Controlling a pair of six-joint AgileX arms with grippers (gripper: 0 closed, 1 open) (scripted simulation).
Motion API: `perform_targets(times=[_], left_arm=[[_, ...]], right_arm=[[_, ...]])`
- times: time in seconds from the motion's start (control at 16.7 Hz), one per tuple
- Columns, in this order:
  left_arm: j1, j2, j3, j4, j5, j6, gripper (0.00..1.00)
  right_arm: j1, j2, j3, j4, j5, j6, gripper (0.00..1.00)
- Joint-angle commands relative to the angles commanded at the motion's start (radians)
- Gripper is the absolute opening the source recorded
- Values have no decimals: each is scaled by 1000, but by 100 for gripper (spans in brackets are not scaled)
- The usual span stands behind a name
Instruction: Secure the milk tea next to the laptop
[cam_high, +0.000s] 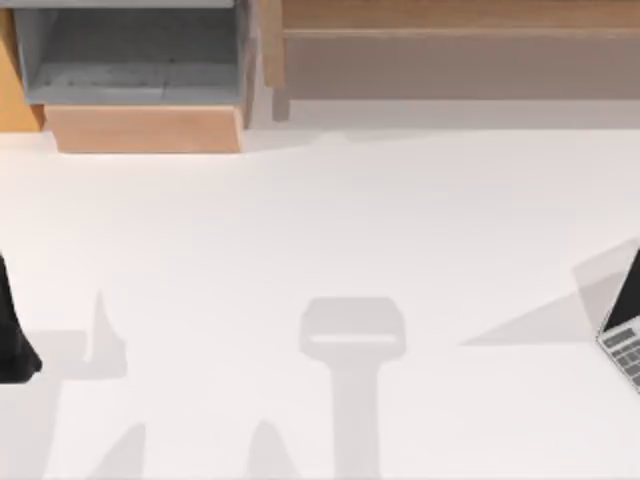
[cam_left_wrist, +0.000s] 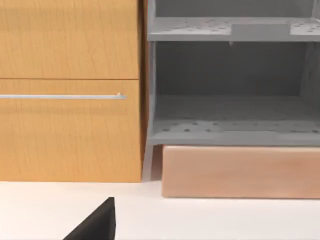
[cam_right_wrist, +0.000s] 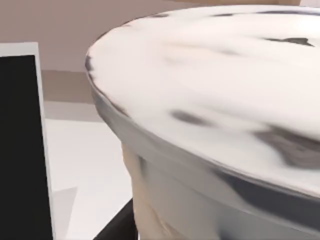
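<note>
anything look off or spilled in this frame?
Nothing stands out. The milk tea sits very close to the right wrist camera, lid intact, no spill on the table. The laptop stands open at the table's right edge.

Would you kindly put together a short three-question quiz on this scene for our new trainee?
1. True or false: the laptop lies at the table's left edge in the top view.
2. Which thing looms close in the right wrist view: A) a cup with a white lid, B) a bowl, C) a book?
3. Fill in: in the left wrist view, the orange-brown drawer front stands beside a grey ____ unit.

Key: 1 false; 2 A; 3 shelf.
</note>
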Motion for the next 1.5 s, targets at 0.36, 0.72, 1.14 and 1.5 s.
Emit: perform_targets(times=[0.36,0.72,1.14,1.5], left_arm=[[0,0,0,0,0,0,100],[0,0,0,0,0,0,100],[0,0,0,0,0,0,100],[0,0,0,0,0,0,100]], right_arm=[[-3,23,-24,-15,12,2,0],[-3,23,-24,-15,12,2,45],[-3,23,-24,-15,12,2,98],[-3,23,-24,-15,12,2,100]])
